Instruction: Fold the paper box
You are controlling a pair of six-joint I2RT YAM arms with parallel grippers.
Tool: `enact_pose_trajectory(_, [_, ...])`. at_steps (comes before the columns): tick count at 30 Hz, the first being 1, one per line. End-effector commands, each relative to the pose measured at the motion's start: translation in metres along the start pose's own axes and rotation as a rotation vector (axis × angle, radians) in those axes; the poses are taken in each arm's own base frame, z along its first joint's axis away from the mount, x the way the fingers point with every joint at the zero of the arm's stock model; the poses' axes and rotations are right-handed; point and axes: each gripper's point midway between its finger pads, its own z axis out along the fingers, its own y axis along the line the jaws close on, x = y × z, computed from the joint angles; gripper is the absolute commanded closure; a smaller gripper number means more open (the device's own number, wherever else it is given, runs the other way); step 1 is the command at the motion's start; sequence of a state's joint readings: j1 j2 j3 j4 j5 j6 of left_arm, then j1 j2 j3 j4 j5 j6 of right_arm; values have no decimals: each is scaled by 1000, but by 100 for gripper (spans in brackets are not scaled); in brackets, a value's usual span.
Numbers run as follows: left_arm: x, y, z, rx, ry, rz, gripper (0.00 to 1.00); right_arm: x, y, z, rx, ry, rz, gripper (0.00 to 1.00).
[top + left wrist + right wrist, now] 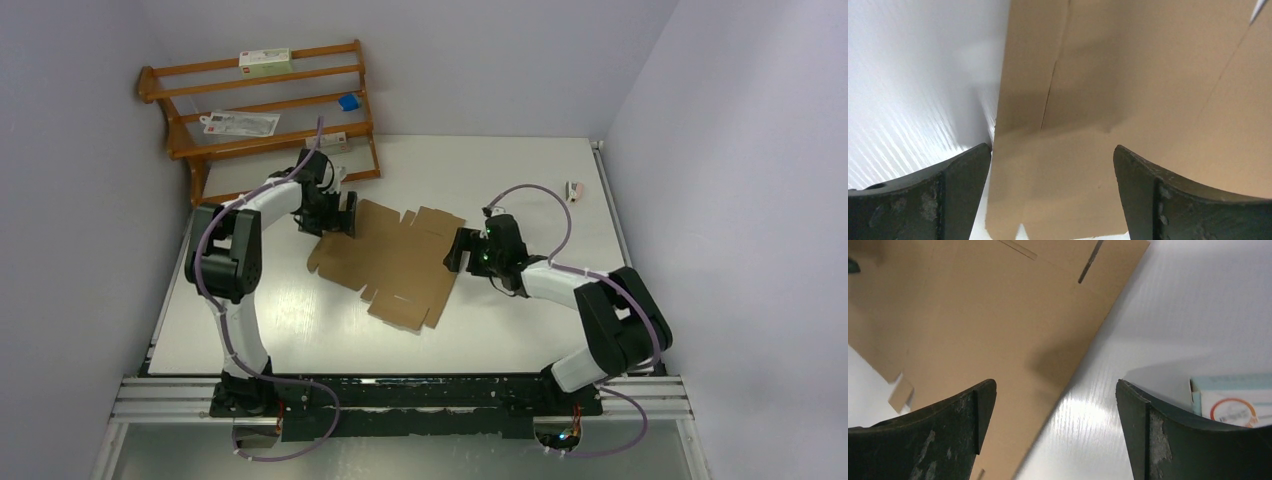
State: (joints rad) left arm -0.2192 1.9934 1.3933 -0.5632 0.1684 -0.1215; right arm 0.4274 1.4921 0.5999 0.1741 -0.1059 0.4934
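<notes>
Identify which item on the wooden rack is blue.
The small blue block near the right end of the wooden rack; the other items there are mostly white packages.

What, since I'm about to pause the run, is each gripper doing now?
Left gripper: open, holding nothing, over the paper box.
Right gripper: open, holding nothing.

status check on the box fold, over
Left pincer open at left edge of paper box, right pincer open at its right edge. Box flat, unfolded. Small white carton beside right pincer, off the cardboard.
</notes>
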Motion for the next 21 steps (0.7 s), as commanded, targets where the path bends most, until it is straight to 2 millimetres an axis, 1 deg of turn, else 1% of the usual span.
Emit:
enact_pose_trajectory(1, [33, -12, -13, 77, 43, -47, 2, -9, 13, 12, -34, -6, -6, 6])
enact_pose_trajectory(4, [50, -17, -19, 107, 46, -68, 2, -7, 17, 23, -33, 18, -16, 5])
enact_pose_trajectory(6, [65, -23, -23, 142, 60, -84, 2, -13, 20, 30, -30, 17, -29, 5])
enact_pose_trajectory(10, [91, -40, -41, 234, 48, -122, 2, -28, 25, 41, -15, 7, -68, 5])
enact_pose_trajectory(11, [99, -44, -45, 253, 45, -136, 2, -33, 27, 45, -18, 4, -80, 5])
enact_pose_trajectory(12, [113, -46, -49, 272, 54, -151, 2, -37, 29, 49, -21, 2, -93, 5])
enact_pose_trajectory(15, [137, -56, -61, 309, 41, -176, 2, -47, 37, 63, -39, 15, -134, 5])
enact_pose_trajectory(17, [153, -67, -69, 338, 36, -189, 2, -51, 44, 72, -65, 22, -159, 5])
enact_pose_trajectory(19, [173, -78, -73, 351, 53, -193, 2, -56, 51, 80, -92, 22, -182, 5])
enact_pose_trajectory(21, [187, -95, -77, 370, 54, -187, 2, -62, 58, 86, -113, 13, -205, 5])
